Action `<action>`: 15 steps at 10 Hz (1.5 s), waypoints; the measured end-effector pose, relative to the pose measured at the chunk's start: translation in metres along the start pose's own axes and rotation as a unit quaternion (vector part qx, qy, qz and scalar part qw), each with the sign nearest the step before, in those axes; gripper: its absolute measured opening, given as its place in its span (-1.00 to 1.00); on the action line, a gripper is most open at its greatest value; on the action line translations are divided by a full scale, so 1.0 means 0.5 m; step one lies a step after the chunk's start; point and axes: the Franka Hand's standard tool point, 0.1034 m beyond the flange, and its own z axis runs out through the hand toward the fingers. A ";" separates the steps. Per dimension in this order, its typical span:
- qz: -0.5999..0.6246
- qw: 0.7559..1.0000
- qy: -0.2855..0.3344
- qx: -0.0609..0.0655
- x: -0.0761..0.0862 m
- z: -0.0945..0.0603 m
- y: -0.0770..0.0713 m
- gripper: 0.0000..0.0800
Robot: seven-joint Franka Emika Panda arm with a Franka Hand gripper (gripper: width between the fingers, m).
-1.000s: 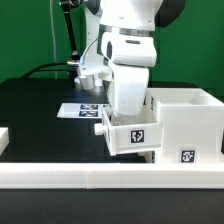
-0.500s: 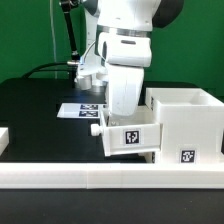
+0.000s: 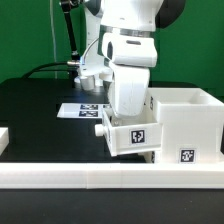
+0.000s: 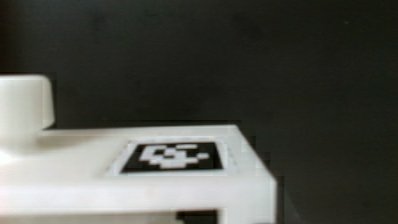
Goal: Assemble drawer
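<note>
The drawer's large boxy white housing [image 3: 186,122] stands at the exterior view's right, with a tag on its front. A smaller white tray [image 3: 130,137] with a tag sits tilted against the housing's left side, partly in its opening. My gripper [image 3: 128,104] reaches down from above into this tray and holds it. Its fingertips are hidden behind the tray wall. The wrist view shows the tray's tagged face [image 4: 175,157] close up, with a round white peg [image 4: 22,105] beside it. No fingers show there.
The marker board [image 3: 84,109] lies flat on the black table behind the tray. A long white border rail [image 3: 100,179] runs along the front. Another white part [image 3: 4,138] shows at the left edge. Cables and a stand [image 3: 70,40] are at the back.
The arm and the tray shifted slightly to the exterior view's left, then came back. Nothing else moved.
</note>
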 end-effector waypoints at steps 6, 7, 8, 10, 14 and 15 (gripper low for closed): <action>-0.006 1.000 -0.003 -0.003 0.019 -0.005 0.005 -0.89; -0.012 1.000 -0.007 -0.005 0.019 -0.005 0.007 -0.89; -0.011 1.000 -0.008 -0.006 0.019 -0.005 0.007 -0.89; 0.010 1.000 -0.006 -0.006 0.012 -0.004 0.006 -0.89; 0.049 0.999 -0.005 0.001 0.023 -0.003 0.001 -0.72; 0.049 0.999 -0.005 0.001 0.023 -0.003 0.001 -0.72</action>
